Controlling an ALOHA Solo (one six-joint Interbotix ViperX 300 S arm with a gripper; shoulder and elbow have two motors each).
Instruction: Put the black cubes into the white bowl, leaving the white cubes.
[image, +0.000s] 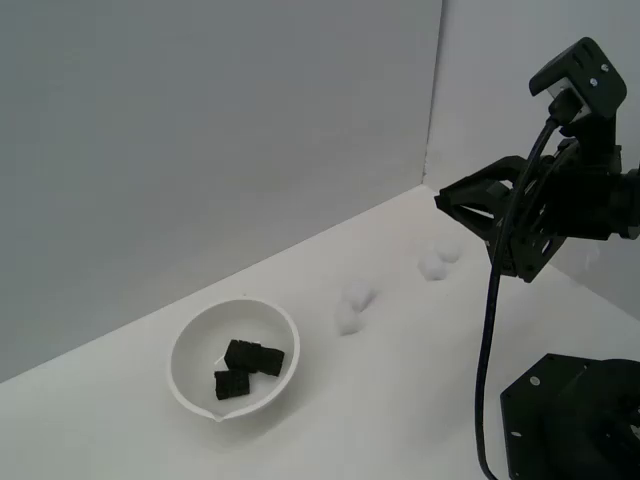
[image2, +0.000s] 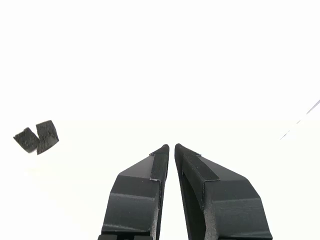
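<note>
Resting in the white bowl (image: 190, 340) black cubes (image: 250, 367), white cubes (image: 353, 307) beside, pincer (image2: 171, 147) pressed together, raised apart.

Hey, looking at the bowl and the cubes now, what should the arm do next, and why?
Probably nothing more than pulling back to rest. The black cubes already lie inside the white bowl, the white cubes sit out on the table, and the hand is nearly closed, empty and raised away from them.

Plain grey walls (image: 200, 130) meet behind a white tabletop (image: 380, 400)
</note>
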